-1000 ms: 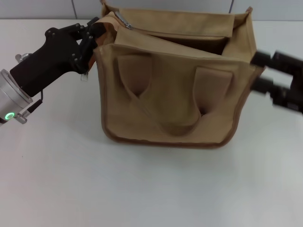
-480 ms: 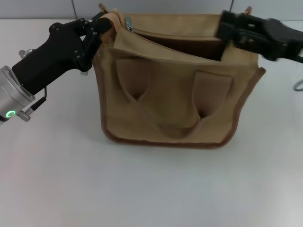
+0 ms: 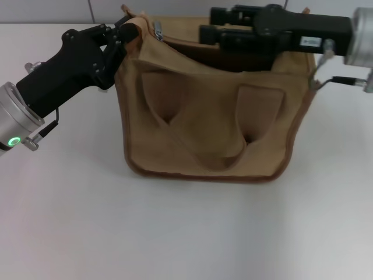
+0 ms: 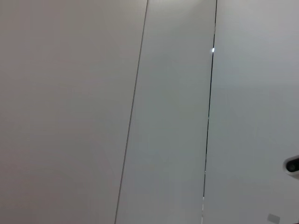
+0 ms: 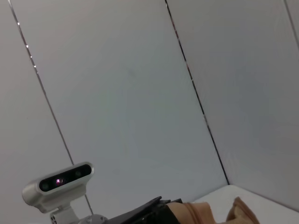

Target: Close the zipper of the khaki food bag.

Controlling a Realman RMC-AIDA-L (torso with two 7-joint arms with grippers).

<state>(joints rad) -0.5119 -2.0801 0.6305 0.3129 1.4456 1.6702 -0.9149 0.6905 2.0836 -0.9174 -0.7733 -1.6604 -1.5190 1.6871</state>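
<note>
The khaki food bag (image 3: 204,116) stands on the white table with its top gaping open; a bit of its corner also shows in the right wrist view (image 5: 201,212). The zipper (image 3: 175,39) runs along the open mouth, and its small silver pull (image 3: 158,30) sits at the bag's left end. My left gripper (image 3: 124,36) is shut on the bag's upper left corner, just left of the pull. My right gripper (image 3: 205,23) hovers over the open top, fingers pointing left toward the pull and standing open, a short way right of it.
The white table (image 3: 175,233) spreads in front of the bag. A grey panelled wall (image 4: 140,112) fills the left wrist view. The left arm's wrist camera (image 5: 58,184) shows in the right wrist view.
My right arm has swung from the bag's right side up and leftward over the open top. The left gripper lifted the corner slightly, then held still.
</note>
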